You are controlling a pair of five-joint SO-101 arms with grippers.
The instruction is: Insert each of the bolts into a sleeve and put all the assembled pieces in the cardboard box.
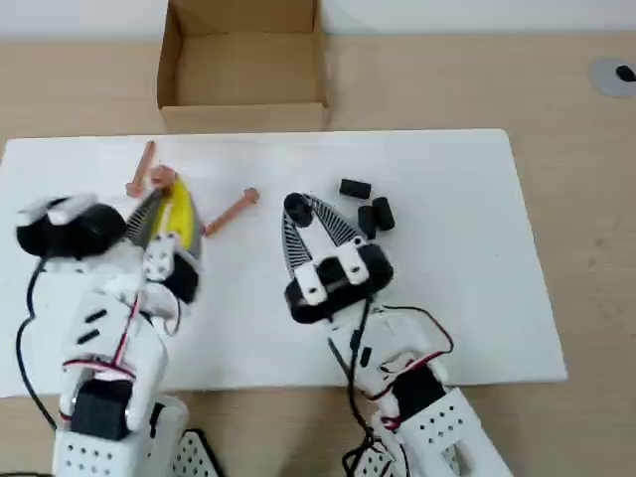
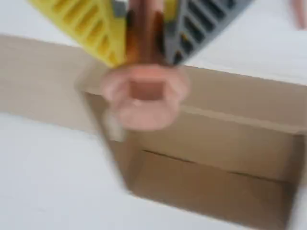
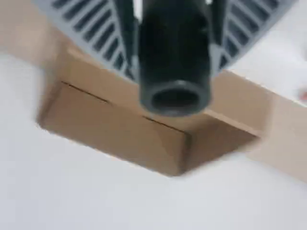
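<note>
The left claw [image 2: 144, 55] grips a pink bolt [image 2: 145, 96] tight. The right claw [image 1: 301, 207] grips a black sleeve [image 3: 175, 72]. Both hang over the counter [image 1: 447, 298], near the cardboard box [image 1: 243, 114]. Next, the bolt must line up and slide in.

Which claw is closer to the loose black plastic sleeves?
Right. The right gripper, holding a black sleeve, sits beside the loose black sleeves; the left gripper, holding a pink bolt, is farther off.

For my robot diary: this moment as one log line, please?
left gripper: holds bolt | right gripper: holds sleeve | bolt, sleeve: not joined
</note>
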